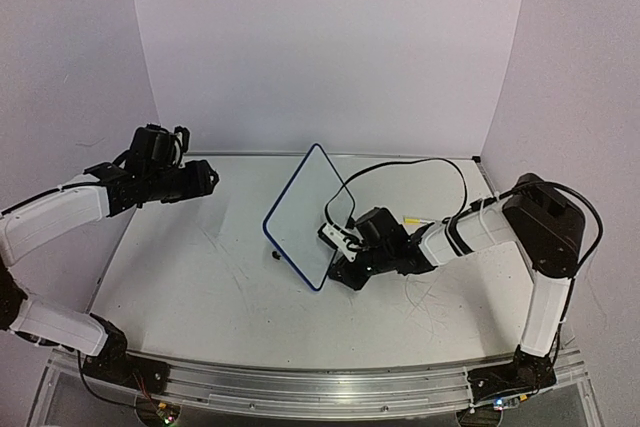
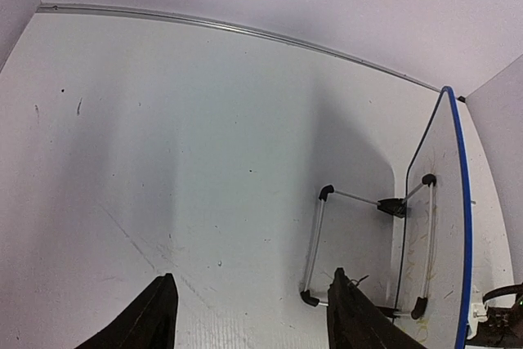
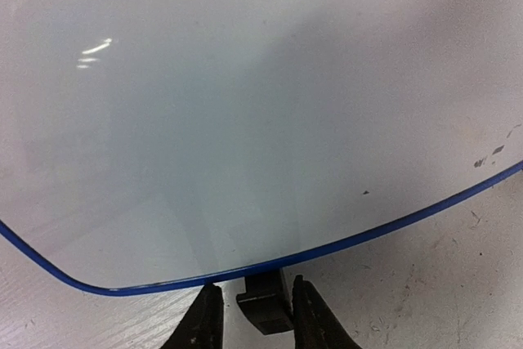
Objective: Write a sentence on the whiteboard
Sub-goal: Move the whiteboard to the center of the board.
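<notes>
The whiteboard point(image 1: 305, 212) stands tilted on its wire stand point(image 2: 315, 243) at mid-table, its blue frame facing the right arm. My right gripper point(image 1: 340, 247) is low at the board's near bottom edge. In the right wrist view the board's face point(image 3: 245, 120) fills the frame and looks blank, so the sentence is not visible. A black foot point(image 3: 265, 304) under the blue frame lies between my right gripper's point(image 3: 260, 316) narrowly parted jaws, with a gap on its left side. My left gripper point(image 1: 208, 179) hangs raised at the far left, open and empty point(image 2: 252, 284), looking at the board's back point(image 2: 445, 226).
A black cable point(image 1: 420, 162) loops over the table behind the right arm. A small yellow piece point(image 1: 411, 219) lies beside that arm. Walls close the table at the back and on both sides.
</notes>
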{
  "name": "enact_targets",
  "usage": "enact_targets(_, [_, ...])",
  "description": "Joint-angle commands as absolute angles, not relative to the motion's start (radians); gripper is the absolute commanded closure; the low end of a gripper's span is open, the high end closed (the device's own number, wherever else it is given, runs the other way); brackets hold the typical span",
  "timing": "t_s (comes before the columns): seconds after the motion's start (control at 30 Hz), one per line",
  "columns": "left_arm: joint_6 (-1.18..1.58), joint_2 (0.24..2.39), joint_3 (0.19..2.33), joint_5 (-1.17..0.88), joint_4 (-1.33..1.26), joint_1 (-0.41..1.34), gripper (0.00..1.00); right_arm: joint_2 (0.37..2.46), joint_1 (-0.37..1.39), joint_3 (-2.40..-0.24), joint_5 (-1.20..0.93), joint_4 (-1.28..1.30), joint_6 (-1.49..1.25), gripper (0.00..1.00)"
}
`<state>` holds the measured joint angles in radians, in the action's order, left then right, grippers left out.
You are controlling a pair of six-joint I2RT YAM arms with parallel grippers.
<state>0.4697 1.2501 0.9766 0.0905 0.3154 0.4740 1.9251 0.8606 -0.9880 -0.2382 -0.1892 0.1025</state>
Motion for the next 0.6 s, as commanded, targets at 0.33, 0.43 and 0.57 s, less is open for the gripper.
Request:
enact_targets(0.33, [0.480,1.198,0.963,0.121,0.315,0.469,0.36,1.864,1.006,-0.896,0.119,-0.245,-0.230,1.00])
enact_targets(0.43, [0.483,1.205,0.958,0.111,0.305,0.469,0.36,1.867,1.045,-0.893,0.175,-0.221,-0.302,1.00])
enact_targets(0.57, [0.486,1.208,0.956,0.102,0.291,0.469,0.36,1.899,1.105,-0.940,0.348,-0.125,-0.449,1.00])
